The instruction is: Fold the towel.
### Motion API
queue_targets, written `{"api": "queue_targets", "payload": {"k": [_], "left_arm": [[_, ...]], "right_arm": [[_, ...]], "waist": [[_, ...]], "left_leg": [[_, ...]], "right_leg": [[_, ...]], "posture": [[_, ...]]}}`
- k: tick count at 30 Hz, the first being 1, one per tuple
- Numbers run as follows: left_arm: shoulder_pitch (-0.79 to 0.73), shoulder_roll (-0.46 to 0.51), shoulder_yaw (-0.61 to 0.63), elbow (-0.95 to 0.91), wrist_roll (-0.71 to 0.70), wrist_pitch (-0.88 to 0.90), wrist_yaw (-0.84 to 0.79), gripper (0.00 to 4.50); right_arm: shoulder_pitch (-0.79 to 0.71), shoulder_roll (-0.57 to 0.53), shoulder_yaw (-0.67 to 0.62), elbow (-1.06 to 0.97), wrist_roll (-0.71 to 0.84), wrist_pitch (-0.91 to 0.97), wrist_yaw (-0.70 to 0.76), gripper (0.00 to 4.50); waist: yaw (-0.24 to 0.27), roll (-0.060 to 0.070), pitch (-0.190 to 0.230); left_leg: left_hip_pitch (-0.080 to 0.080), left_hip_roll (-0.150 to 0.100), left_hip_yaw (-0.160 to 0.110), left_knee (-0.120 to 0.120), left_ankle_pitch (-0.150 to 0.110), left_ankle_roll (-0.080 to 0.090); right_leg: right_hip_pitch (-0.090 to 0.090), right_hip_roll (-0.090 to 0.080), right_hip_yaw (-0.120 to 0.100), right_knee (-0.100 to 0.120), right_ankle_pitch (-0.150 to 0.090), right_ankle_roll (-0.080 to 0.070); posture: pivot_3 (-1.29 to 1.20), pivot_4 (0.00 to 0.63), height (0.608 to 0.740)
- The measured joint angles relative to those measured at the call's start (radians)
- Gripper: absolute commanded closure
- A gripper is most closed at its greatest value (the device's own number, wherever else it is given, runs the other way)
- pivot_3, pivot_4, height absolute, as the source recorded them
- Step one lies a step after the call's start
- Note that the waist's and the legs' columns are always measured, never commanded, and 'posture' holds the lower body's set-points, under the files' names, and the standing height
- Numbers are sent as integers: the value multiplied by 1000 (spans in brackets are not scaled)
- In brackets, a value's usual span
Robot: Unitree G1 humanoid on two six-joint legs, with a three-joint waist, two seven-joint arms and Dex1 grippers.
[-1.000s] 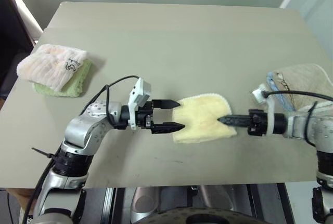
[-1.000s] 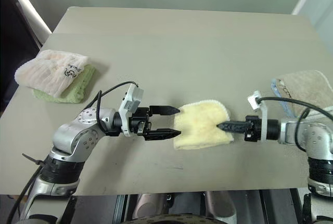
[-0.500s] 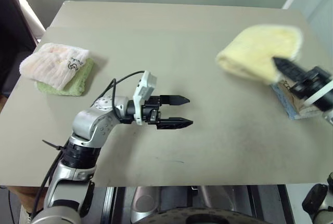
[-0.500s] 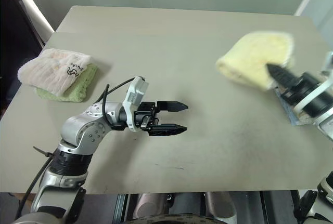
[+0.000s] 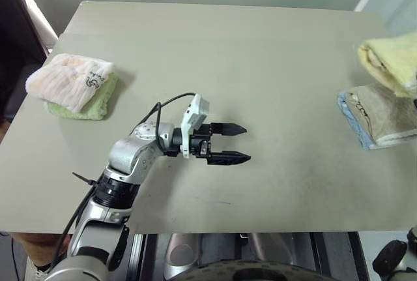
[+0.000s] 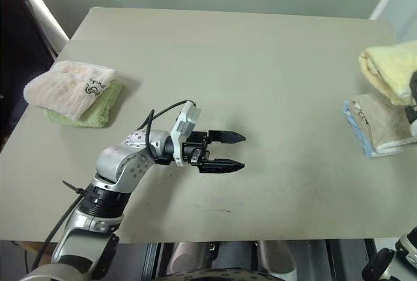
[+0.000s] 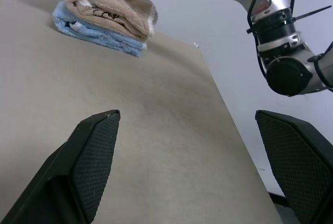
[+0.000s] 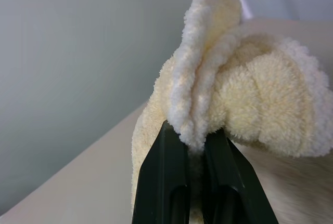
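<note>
Our right jaws (image 8: 195, 146) pinch the towel's (image 8: 244, 89) bunched edge; left jaws (image 5: 236, 143) gape empty; soft, light, floppy cloth.

My left gripper (image 5: 238, 143) hangs open over the table (image 5: 273, 59) near its middle. At the far right edge the towel (image 5: 391, 59) is above the beige towel (image 5: 384, 115).
</note>
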Motion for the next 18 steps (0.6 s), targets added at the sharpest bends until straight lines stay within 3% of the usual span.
{"api": "queue_targets", "payload": {"k": [11,18], "left_arm": [[-2,-15,-2,36,28,-31,-14,0],[-17,-35,-6,63,53,-52,-22,0]], "right_arm": [[182,42,-3,22,10,-42,-4,4480],[200,55,5,93,-4,-46,26,4480]], "waist": [[3,1,0],[3,2,0]], "left_leg": [[0,0,0,0,0,1],[0,0,1,1,0,1]], "right_leg": [[1,0,0,0,-1,1],[1,-1,1,0,-1,0]], "posture": [[0,150,697],[0,150,697]]}}
